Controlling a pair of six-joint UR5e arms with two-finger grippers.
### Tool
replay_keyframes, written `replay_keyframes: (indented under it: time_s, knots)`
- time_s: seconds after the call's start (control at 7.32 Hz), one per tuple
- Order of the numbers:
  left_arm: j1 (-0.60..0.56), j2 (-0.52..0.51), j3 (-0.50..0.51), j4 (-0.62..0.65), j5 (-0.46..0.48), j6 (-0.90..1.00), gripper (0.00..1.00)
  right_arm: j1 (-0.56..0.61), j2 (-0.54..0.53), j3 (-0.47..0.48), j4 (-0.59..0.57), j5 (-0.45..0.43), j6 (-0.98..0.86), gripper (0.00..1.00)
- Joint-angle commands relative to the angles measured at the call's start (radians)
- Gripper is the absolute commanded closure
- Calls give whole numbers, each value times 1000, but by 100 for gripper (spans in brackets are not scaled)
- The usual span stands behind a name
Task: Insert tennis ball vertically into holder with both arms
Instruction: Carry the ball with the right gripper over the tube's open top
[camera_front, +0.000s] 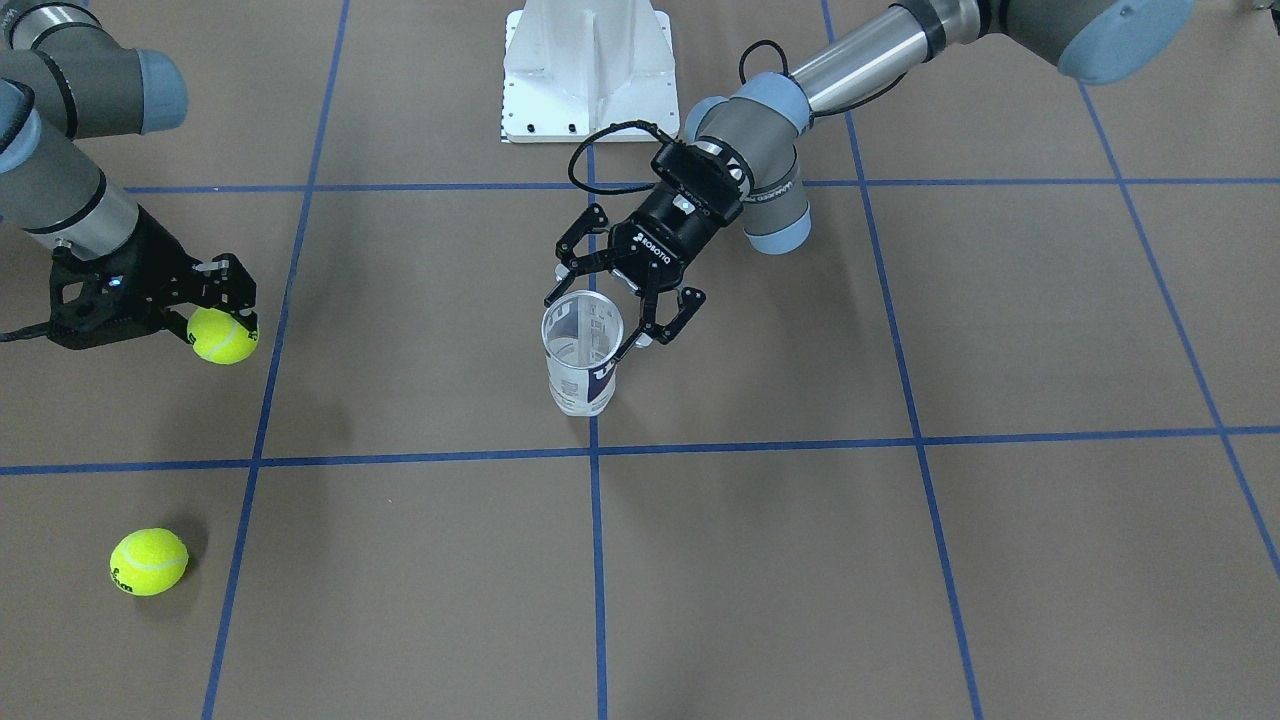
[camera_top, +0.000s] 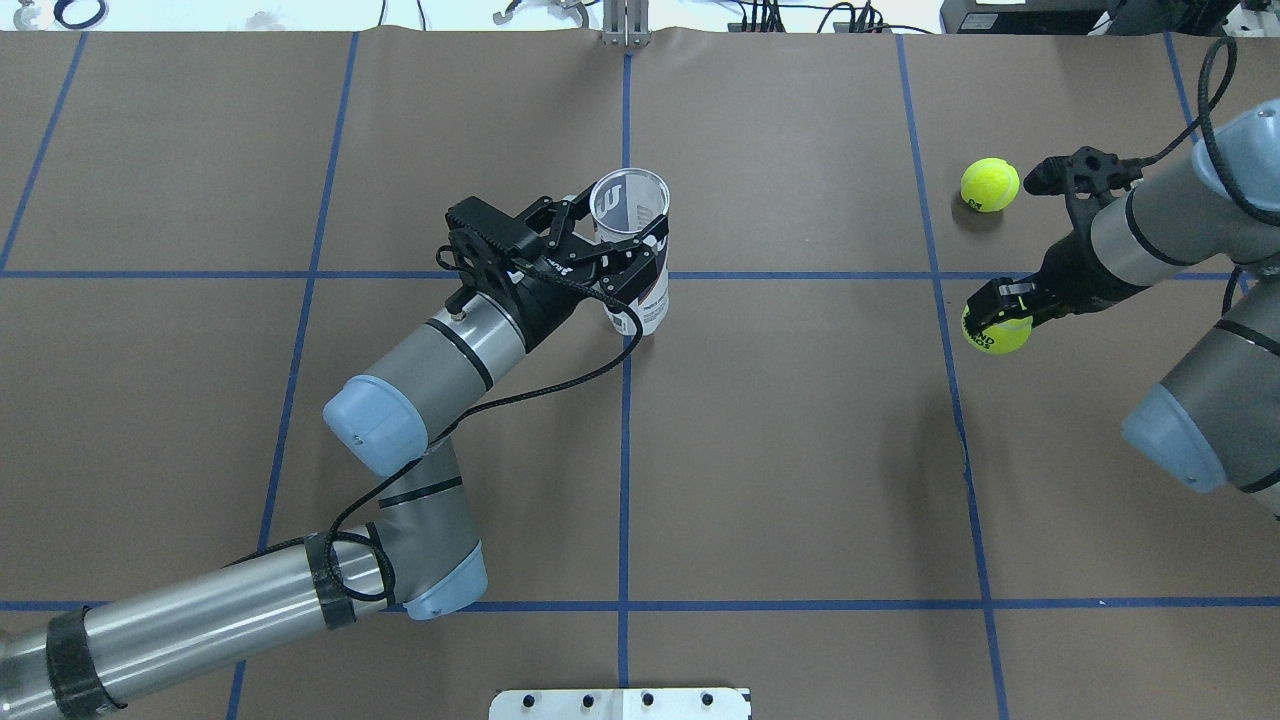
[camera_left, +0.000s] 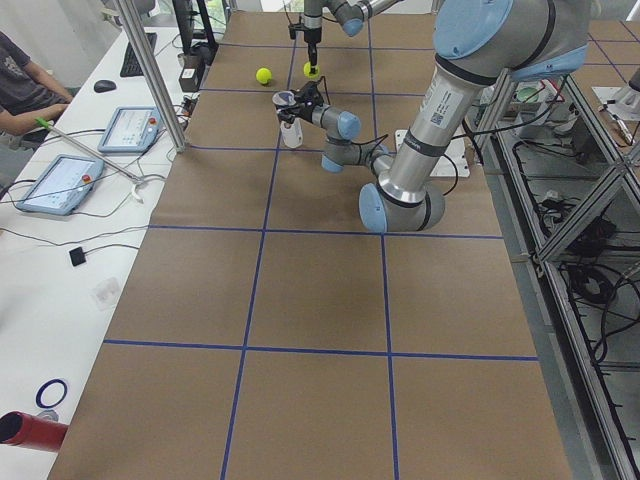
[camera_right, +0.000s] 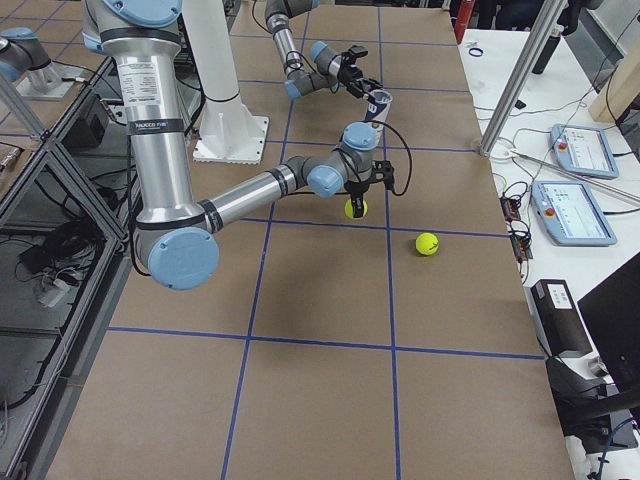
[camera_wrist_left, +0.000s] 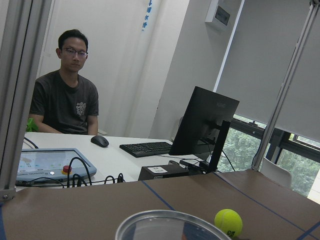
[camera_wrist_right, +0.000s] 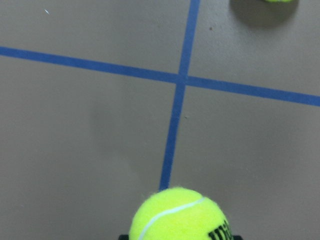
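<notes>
The holder (camera_front: 580, 372) is a clear tennis-ball can held upright just above the table near its middle, open end up. It also shows in the overhead view (camera_top: 640, 285), and its rim shows in the left wrist view (camera_wrist_left: 170, 222). My left gripper (camera_front: 603, 322) reaches in from the side, with one finger against each side of the can near its rim (camera_top: 612, 240). My right gripper (camera_front: 226, 322) is shut on a yellow tennis ball (camera_front: 222, 336), held a little above the table far from the can (camera_top: 996, 330). The right wrist view shows this ball (camera_wrist_right: 180, 215).
A second tennis ball (camera_front: 148, 561) lies loose on the table beyond the right gripper (camera_top: 990, 184). The white pedestal (camera_front: 587, 70) stands at the robot's side. Blue tape lines cross the brown table. An operator (camera_wrist_left: 65, 95) sits at a desk past the far edge.
</notes>
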Motion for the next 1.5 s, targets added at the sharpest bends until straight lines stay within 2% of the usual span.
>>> replay_keyframes:
  time_s: [0.0, 0.27, 0.82, 1.09, 1.37]
  knots:
    - [1, -1, 4, -8, 12, 31, 16, 20, 56, 40, -71, 16, 7, 100]
    - [4, -1, 6, -9, 13, 33, 16, 17, 295, 95, -427, 16, 61, 100]
    - [37, 1, 18, -9, 13, 33, 15, -43, 487, 76, -451, 14, 350, 100]
    - [41, 2, 17, -9, 13, 33, 4, -66, 570, 32, -451, 10, 425, 100]
    - [41, 4, 17, -9, 13, 33, 1, -89, 629, -7, -451, -1, 477, 100]
